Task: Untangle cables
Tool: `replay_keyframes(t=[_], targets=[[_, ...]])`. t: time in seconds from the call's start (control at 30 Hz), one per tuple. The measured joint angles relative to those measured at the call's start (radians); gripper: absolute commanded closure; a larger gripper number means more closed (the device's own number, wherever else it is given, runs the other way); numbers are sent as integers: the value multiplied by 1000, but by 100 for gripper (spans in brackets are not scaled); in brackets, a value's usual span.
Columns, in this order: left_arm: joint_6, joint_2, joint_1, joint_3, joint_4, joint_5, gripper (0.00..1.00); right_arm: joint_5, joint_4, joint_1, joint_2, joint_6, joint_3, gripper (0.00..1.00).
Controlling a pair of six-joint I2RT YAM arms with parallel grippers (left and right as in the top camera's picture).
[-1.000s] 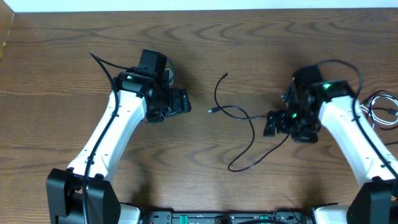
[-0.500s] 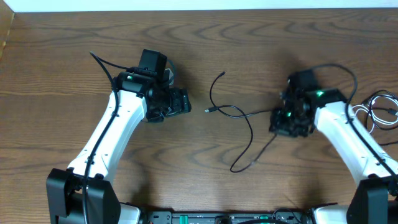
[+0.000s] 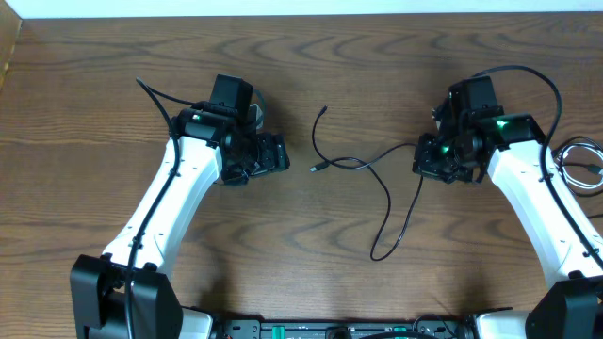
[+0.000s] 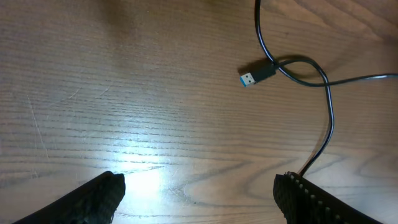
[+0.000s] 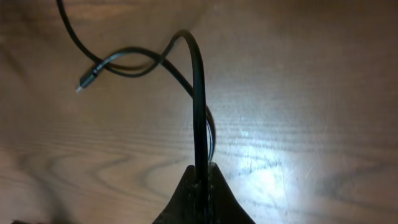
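Pinching the black cable (image 5: 199, 93), right fingers (image 5: 180, 202) are clamped together; left fingers (image 4: 93, 199) stand apart

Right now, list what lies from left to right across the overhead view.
Left pincer, open → black cable → right pincer, shut on that cable → white cable at the right edge.

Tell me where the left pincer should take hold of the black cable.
On the USB plug itself, from straight above: it lies flat on the table, nearest the open left pincer, while the right pincer clamps the black cable farther along.
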State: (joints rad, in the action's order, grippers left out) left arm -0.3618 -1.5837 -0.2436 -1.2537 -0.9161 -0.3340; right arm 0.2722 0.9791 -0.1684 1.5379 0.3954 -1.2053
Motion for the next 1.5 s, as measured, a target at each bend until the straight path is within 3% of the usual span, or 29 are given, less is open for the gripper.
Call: replay_keyframes(t=[0.23, 0.7, 1.17, 1.5], targets=[[0, 0, 0, 0, 0, 0, 18, -155, -35, 9, 0, -99, -51, 99], [0, 0, 0, 0, -4, 0, 18, -576, -53, 305, 0, -250, -586, 99], [0, 0, 0, 0, -8, 0, 18, -669, -55, 579, 22, -269, -610, 99], [0, 0, 0, 0, -18, 0, 18, -669, -57, 613, 85, -261, -610, 98]])
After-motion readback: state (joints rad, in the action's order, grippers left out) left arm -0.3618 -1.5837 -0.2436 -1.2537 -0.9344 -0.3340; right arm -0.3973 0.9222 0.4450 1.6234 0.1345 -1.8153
